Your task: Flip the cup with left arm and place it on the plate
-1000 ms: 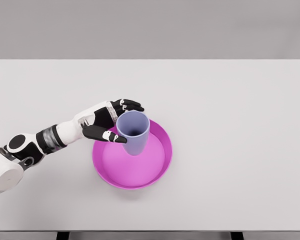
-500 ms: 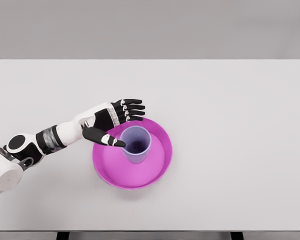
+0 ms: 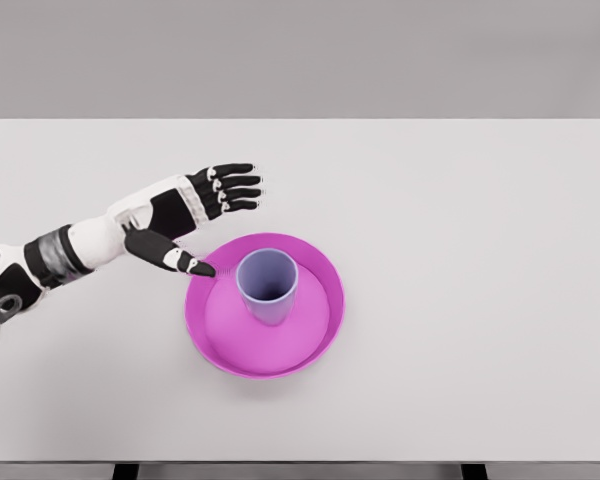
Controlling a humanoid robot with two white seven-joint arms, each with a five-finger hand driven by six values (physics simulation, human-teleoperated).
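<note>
I see the lavender cup [image 3: 268, 287] upright, mouth up, on the magenta plate [image 3: 310, 345] at frame center. Left robot hand [image 3: 185, 218] up-left of it, fingers spread wide, holding nothing. Arm cut off at left edge; white surface [image 3: 460, 220] underneath.

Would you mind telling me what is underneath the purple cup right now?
The cup stands upright, mouth up, on the pink plate, which rests on the white table. The patch of plate directly beneath its base is covered, so unseen.
</note>
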